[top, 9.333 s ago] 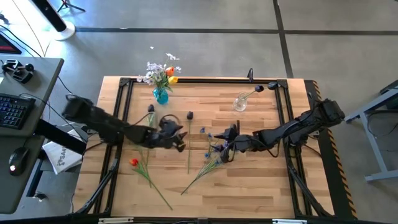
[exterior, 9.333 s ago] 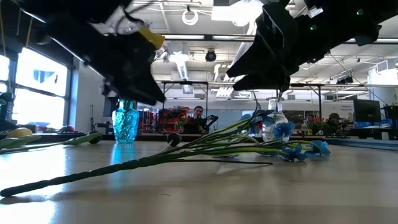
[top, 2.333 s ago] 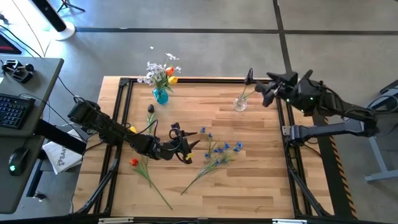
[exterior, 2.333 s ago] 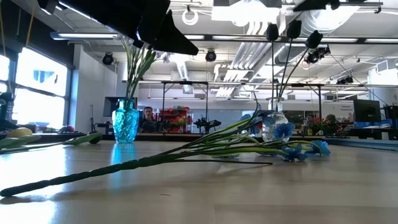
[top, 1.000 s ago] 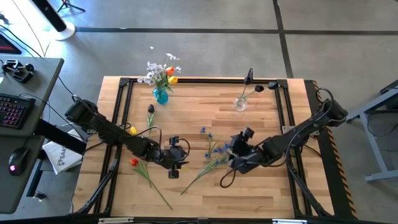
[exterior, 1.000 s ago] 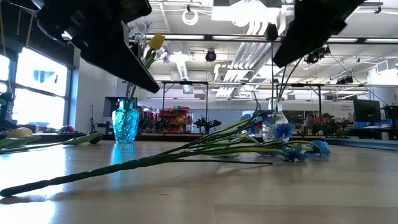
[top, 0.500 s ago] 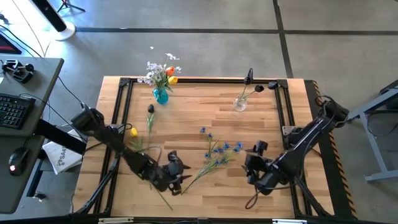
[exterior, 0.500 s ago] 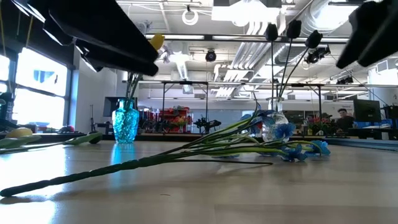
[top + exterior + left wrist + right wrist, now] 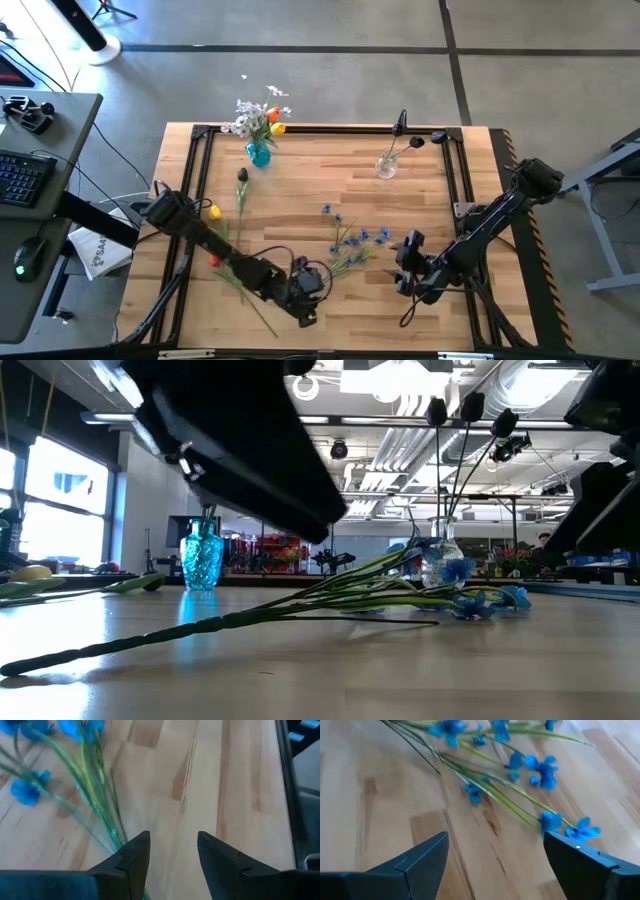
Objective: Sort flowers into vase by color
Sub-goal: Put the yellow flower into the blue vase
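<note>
The blue flower spray lies flat on the wood, heads toward the table's right, stems running to the near left. My left gripper is open low over the stems' lower ends, which pass beside one finger; whether they touch it I cannot tell. My right gripper is open, just right of the blue heads, touching nothing. A red flower, a yellow one and a dark one lie on the left side. The blue vase holds pale, orange and yellow flowers.
A clear vase with dark-headed stems stands at the far right of the table. A black frame rail runs round the tabletop. Bare wood lies in the middle and along the near edge. A desk with a keyboard stands off the left side.
My left gripper has moved toward the near edge and to the right, coming down over the lower ends of the blue stems. My right gripper has moved from beside the blue heads toward the near right, then a little back toward them. A dark flower that lay in the middle of the table now stands in the clear vase; the other flowers have stayed where they were.
</note>
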Motion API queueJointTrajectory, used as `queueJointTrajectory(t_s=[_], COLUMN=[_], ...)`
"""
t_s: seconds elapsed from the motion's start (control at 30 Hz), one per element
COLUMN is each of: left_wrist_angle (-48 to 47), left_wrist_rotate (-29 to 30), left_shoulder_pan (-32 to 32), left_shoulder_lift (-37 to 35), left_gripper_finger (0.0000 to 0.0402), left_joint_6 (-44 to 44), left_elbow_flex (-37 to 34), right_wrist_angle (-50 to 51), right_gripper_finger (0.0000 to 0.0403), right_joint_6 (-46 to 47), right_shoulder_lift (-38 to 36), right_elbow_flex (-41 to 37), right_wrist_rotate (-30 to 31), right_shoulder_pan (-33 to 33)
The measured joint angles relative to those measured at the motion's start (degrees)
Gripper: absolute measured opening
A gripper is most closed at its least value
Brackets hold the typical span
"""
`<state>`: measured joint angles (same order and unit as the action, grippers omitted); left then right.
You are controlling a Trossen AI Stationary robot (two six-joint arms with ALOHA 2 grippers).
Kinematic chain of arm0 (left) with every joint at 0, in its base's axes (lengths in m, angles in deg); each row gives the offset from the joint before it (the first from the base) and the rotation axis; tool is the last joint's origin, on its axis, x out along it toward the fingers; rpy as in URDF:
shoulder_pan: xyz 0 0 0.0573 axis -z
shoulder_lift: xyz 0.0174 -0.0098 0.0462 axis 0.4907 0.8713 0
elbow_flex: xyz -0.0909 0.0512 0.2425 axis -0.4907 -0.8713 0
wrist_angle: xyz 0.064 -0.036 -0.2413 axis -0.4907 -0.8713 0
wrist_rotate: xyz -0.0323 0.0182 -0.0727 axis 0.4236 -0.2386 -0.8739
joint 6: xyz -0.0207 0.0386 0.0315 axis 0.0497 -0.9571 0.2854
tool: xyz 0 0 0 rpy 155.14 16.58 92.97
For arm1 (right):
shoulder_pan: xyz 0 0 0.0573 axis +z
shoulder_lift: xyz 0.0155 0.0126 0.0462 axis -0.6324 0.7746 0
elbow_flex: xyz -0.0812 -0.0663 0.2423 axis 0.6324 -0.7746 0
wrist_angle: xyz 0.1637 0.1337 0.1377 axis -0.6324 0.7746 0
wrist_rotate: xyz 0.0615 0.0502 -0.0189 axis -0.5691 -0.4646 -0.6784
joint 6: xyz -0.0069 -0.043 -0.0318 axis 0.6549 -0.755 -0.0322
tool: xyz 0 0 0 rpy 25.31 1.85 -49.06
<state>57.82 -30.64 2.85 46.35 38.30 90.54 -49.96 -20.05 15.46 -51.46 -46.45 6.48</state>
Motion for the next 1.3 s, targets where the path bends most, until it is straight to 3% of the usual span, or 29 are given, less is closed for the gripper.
queueJointTrajectory(t_s=[0.33, 0.97, 1.13, 1.3], left_wrist_angle=[-5.5, -8.7, -18.0, -31.6], left_wrist_rotate=[-2.9, -3.8, -7.4, -5.3], left_shoulder_pan=[-5.0, -5.2, -5.0, -3.4], left_shoulder_lift=[0.4, 2.6, 1.6, -1.5], left_gripper_finger=[0.0175, 0.0172, 0.0172, 0.0172], left_joint_6=[3.5, 3.5, 8.9, 17.4], left_elbow_flex=[0.7, 0.6, 0.8, 0.6], right_wrist_angle=[-9.6, -10.8, -10.8, -10.8], right_gripper_finger=[0.0323, 0.0323, 0.0323, 0.0323], right_joint_6=[-8.0, -9.4, -9.4, -9.5], right_shoulder_lift=[0.0, 0.0, 0.0, 0.0], right_elbow_flex=[-1.2, -1.2, -1.2, -1.2], right_wrist_rotate=[3.4, 6.0, 5.9, 6.0], right_shoulder_pan=[0.1, -0.3, -0.3, -0.3])
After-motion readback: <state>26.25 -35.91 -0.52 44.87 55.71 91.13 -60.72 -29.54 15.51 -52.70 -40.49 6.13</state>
